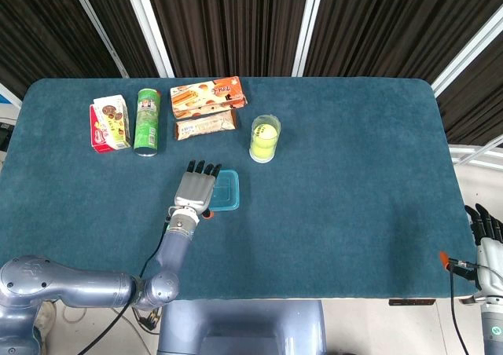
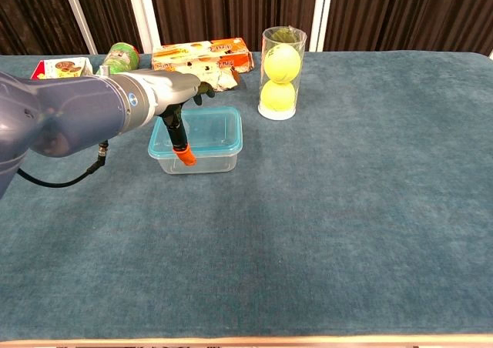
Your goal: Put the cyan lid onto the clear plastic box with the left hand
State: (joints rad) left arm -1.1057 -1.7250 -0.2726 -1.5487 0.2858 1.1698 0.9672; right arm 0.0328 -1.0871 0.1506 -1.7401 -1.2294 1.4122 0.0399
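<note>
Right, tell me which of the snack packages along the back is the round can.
The green can, between the red-and-white carton and the orange box; the others are flat-sided packs.

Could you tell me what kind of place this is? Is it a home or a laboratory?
It is most likely a robot test room, not a home. A table covered in teal cloth stands before dark curtains, and snack packs and a tube of tennis balls are set in a row like test props.
</note>
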